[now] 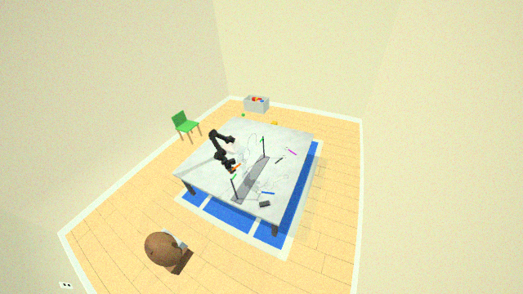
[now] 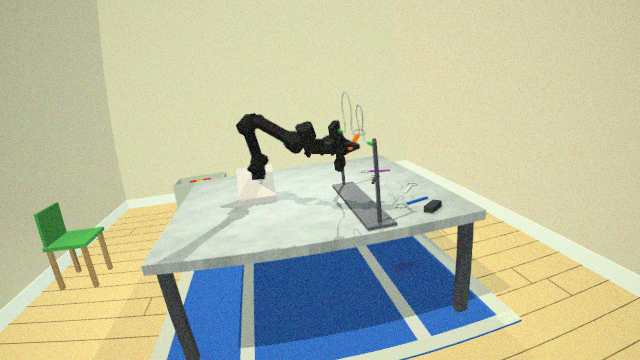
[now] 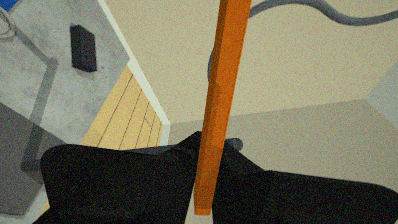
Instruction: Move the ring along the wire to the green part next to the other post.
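We see the end effector (image 1: 231,171) (image 2: 356,146) (image 3: 205,138) gripping the orange handle (image 1: 236,167) (image 2: 355,138) (image 3: 223,85) above the marble-patterned surface (image 1: 208,163) (image 2: 210,240) (image 3: 30,55), near the nearer post (image 1: 234,189) (image 2: 377,180).

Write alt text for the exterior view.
A black robot arm's gripper grips an orange handle near a looping grey wire with green ends, strung between two posts on a marble-look table. A green chair stands on the wooden floor beside it.
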`<control>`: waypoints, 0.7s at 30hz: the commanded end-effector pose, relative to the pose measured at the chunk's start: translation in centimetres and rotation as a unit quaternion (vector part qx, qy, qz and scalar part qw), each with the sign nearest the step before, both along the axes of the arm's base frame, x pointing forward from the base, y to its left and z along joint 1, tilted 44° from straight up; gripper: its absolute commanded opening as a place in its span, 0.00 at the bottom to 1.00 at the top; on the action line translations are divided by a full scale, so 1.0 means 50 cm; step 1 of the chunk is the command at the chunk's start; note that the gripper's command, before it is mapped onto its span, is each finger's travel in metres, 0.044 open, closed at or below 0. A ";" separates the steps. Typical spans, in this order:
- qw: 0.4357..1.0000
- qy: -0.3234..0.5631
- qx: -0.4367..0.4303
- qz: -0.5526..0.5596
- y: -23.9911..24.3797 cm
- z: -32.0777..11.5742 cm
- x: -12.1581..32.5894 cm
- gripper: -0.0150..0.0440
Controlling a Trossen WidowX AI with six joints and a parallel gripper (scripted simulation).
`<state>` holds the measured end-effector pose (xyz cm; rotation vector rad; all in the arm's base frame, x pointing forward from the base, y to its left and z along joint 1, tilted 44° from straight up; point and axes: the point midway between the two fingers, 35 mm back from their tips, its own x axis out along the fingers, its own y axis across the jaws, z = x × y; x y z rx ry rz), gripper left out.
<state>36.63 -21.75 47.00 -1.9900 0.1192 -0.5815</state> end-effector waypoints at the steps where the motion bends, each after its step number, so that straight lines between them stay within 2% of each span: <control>1: 0.998 0.004 0.059 0.000 -0.014 -0.033 0.001 0.00; 21: 0.953 0.021 0.304 0.004 -0.025 -0.175 0.005 0.00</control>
